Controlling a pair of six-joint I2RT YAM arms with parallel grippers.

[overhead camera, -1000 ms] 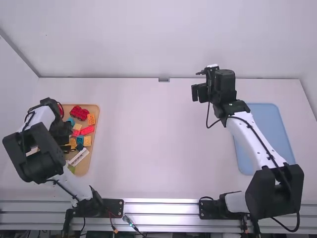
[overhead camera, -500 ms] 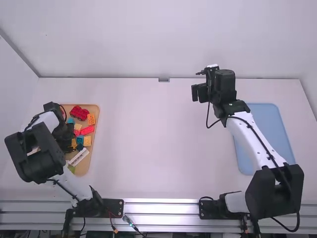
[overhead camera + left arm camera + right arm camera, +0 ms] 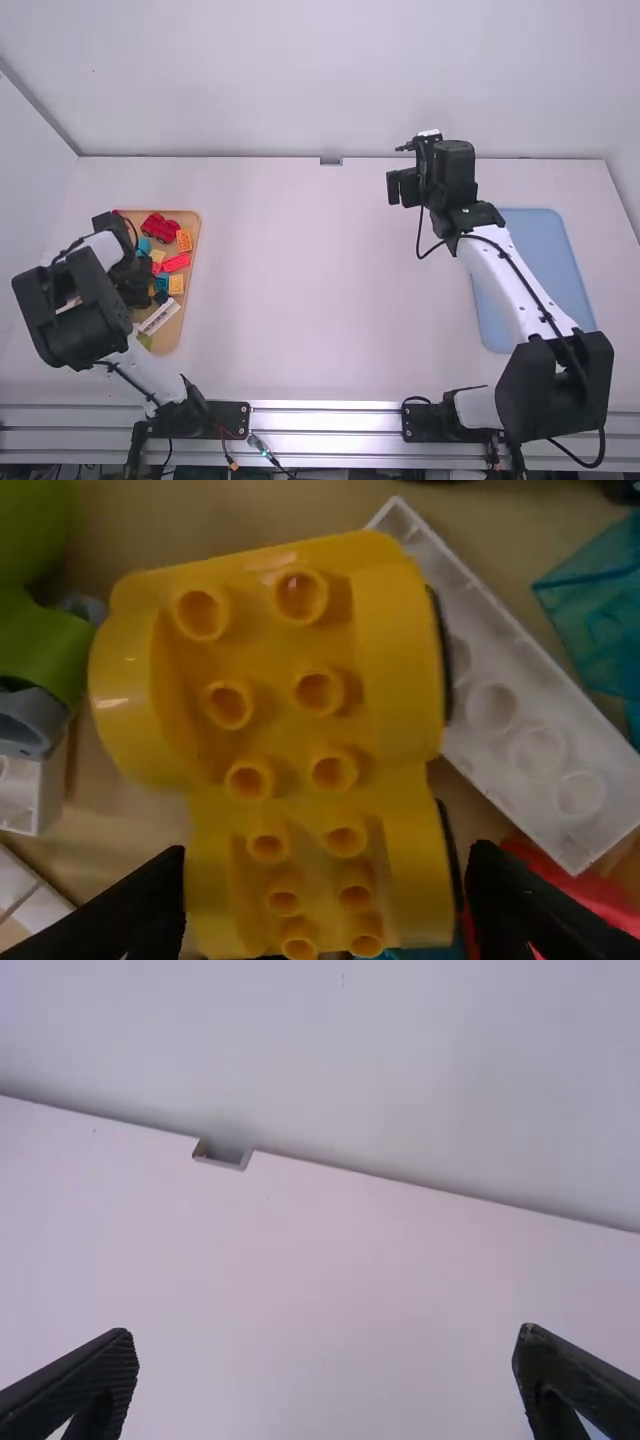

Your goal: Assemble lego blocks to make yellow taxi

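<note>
Carefully now: a wide grip on a crowded yellow base

My left tool [image 3: 328,850] stands wide, its fingers on either side of the yellow car base [image 3: 390,720], which sits over the wooden tray [image 3: 165,345]. I cannot tell whether either pad touches it, so I judge this as lining up for a pick. If I close off-centre, one finger will meet the base first and push it round, and the curved wheel arches could let it roll or slip out of my grip.

Close beside the base lies a long white block [image 3: 520,710], with a red piece [image 3: 590,895] near one finger. Going too low there could trap the red piece along with the base, or wedge the finger on top of it. The green piece [image 3: 35,630] and the teal block [image 3: 600,610] lie around it too; a sideways lift might drag one of them along or tip it over the tray's rim.

Well apart, my right tool [image 3: 325,1345] hangs over the white table [image 3: 300,280], spread wide and holding nothing, near the blue tray [image 3: 540,260]. Should the base come out tilted, setting it down could leave it askew, and later blocks would seat badly on its studs.
</note>
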